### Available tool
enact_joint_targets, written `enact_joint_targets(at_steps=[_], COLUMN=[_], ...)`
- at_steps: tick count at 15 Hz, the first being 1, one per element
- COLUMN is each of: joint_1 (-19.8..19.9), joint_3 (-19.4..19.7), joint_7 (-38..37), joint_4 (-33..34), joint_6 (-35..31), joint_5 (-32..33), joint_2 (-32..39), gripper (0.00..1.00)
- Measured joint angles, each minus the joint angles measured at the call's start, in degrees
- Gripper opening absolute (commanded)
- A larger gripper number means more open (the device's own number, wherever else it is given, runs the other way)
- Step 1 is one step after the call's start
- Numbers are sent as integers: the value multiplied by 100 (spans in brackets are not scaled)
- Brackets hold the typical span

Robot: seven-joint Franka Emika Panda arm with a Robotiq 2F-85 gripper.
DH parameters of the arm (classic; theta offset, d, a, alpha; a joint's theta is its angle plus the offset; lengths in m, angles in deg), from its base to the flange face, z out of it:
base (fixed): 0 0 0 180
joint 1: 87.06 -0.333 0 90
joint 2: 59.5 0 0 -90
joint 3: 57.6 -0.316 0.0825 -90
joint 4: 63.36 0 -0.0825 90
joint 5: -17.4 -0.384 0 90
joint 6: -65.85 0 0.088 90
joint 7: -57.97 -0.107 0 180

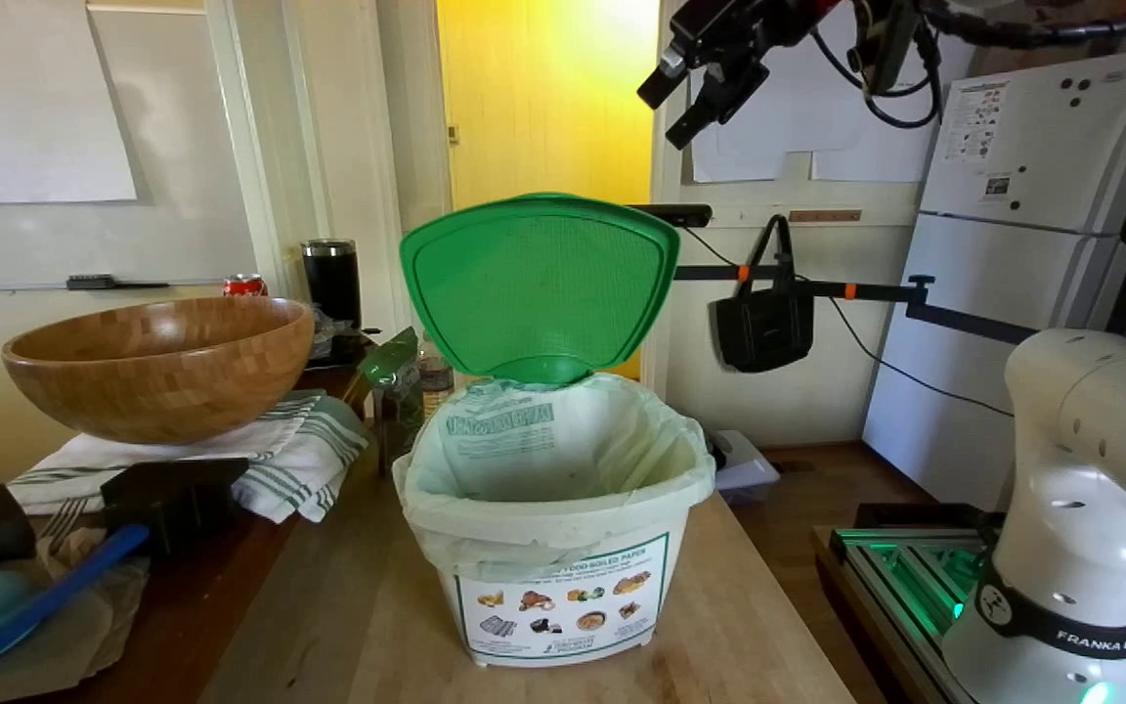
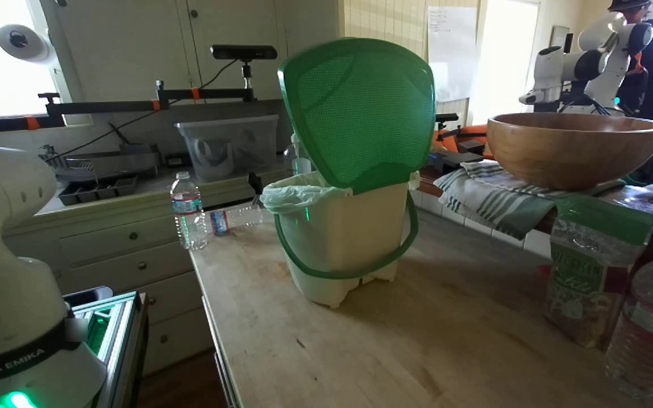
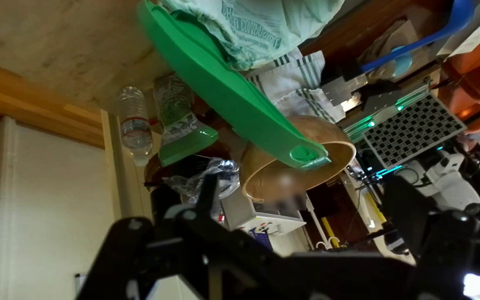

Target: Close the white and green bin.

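The white and green bin point(image 1: 563, 548) stands upright on the wooden counter, and its white body also shows in an exterior view point(image 2: 343, 238). Its green lid point(image 1: 539, 284) is raised up at the back in both exterior views point(image 2: 360, 107). A pale liner bag point(image 1: 495, 445) covers the rim. My gripper point(image 1: 671, 112) is in the air above and to one side of the lid, apart from it. In the wrist view the gripper's fingers point(image 3: 304, 189) are wide apart with nothing between them. The lid point(image 3: 231, 96) shows edge-on ahead of them. The gripper is out of view in an exterior view.
A wooden bowl point(image 1: 162, 372) sits on a striped towel point(image 1: 304, 460) beside the bin. Water bottles point(image 2: 187, 212) and a green snack bag point(image 2: 593, 266) stand around the bin. A black bar point(image 1: 817, 288) with a camera runs behind the lid.
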Motion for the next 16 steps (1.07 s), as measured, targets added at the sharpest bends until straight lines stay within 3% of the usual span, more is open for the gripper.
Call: enact_joint_targets(at_steps=[9, 16], joint_1=[321, 323], joint_3=[-56, -48], joint_7=[-1187, -1214], joint_4=[680, 742], joint_6=[14, 13], joint_5=[-36, -39], joint_2=[1026, 1136], gripper=[100, 100])
